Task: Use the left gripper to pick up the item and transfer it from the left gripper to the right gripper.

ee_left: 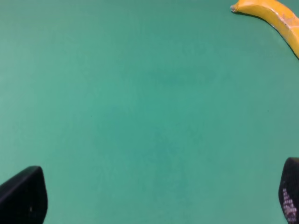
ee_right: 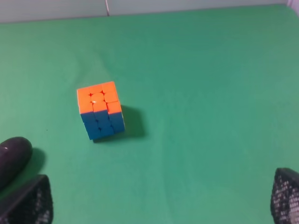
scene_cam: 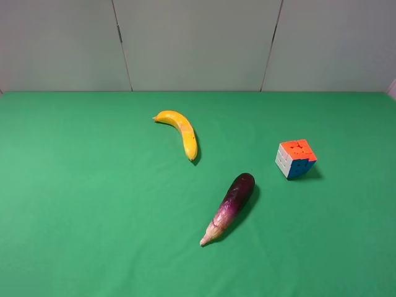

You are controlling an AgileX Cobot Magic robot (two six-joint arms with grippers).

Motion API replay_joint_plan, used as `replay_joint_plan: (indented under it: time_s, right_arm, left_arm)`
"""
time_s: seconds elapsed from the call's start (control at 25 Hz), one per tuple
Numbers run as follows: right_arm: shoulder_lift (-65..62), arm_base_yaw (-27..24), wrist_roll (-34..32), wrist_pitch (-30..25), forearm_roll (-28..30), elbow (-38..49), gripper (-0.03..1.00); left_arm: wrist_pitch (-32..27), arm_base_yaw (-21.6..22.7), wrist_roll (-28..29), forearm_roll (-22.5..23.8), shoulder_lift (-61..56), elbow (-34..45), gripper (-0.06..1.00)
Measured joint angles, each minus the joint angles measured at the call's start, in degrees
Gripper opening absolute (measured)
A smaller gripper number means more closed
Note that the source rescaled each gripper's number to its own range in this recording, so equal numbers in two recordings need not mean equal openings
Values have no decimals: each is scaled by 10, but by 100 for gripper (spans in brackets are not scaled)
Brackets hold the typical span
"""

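The puzzle cube (scene_cam: 296,158) sits on the green table at the right, orange face up, white and blue sides showing. It also shows in the right wrist view (ee_right: 101,110), ahead of the right gripper (ee_right: 161,196), whose fingertips (ee_right: 286,193) are wide apart and empty. The left gripper (ee_left: 159,198) is open and empty over bare green cloth, with the banana's tip (ee_left: 268,16) far ahead. Neither gripper shows in the exterior high view.
A yellow banana (scene_cam: 181,132) lies at the middle back. A purple aubergine (scene_cam: 229,207) lies diagonally in the middle front; its dark end shows in the right wrist view (ee_right: 13,156). Grey wall panels (scene_cam: 198,43) stand behind the table.
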State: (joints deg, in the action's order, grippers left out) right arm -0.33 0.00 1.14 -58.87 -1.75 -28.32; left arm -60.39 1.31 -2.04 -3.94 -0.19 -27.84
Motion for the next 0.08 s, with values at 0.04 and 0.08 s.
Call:
replay_joint_plan:
  time_s: [0.04, 0.08]
  right_arm:
    - [0, 0, 0, 0, 0, 0, 100]
    - [0, 0, 0, 0, 0, 0, 100]
  left_arm:
    - [0, 0, 0, 0, 0, 0, 100]
    - [0, 0, 0, 0, 0, 0, 100]
